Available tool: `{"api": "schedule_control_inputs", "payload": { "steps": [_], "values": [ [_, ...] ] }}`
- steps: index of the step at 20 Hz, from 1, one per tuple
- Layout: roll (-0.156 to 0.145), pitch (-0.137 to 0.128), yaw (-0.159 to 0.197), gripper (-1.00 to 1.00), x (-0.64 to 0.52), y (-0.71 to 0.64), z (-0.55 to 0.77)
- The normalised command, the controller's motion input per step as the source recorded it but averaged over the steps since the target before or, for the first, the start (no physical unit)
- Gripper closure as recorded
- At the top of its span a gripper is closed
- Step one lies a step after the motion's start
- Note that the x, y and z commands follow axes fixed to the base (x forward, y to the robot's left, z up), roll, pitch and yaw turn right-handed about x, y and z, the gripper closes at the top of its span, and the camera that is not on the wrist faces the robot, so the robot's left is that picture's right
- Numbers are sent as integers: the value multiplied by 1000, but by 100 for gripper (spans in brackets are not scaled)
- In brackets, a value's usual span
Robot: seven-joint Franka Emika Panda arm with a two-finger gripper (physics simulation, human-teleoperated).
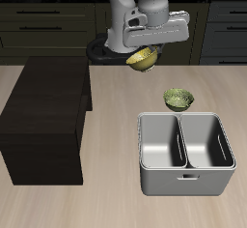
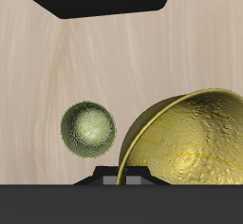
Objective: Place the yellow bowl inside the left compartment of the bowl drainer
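Observation:
The yellow bowl hangs tilted in the air above the table's back part, with my gripper shut on its rim. In the wrist view the yellow bowl fills much of the frame, its mottled inside facing the camera. The grey bowl drainer stands near the table's front edge, well apart from the gripper. Both of its wells are empty, and its slot handle faces the front. In the wrist view the bowl drainer shows only as a dark edge.
A greener bowl sits on the table just behind the drainer, between it and the gripper. A tall dark cabinet stands beside the drainer on the table's other half. The dark round base of my arm lies behind the gripper.

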Motion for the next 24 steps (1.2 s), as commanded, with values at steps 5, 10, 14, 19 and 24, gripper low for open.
{"api": "schedule_control_inputs", "payload": {
  "steps": [5,10,14,19,24],
  "values": [
    [-12,9,9,100,246,65,94],
    [0,11,-1,100,284,121,110],
    [-18,12,-9,100,243,23,67],
    [-23,18,20,100,334,109,79],
    [-9,17,45,100,392,159,26]
  ]
}}
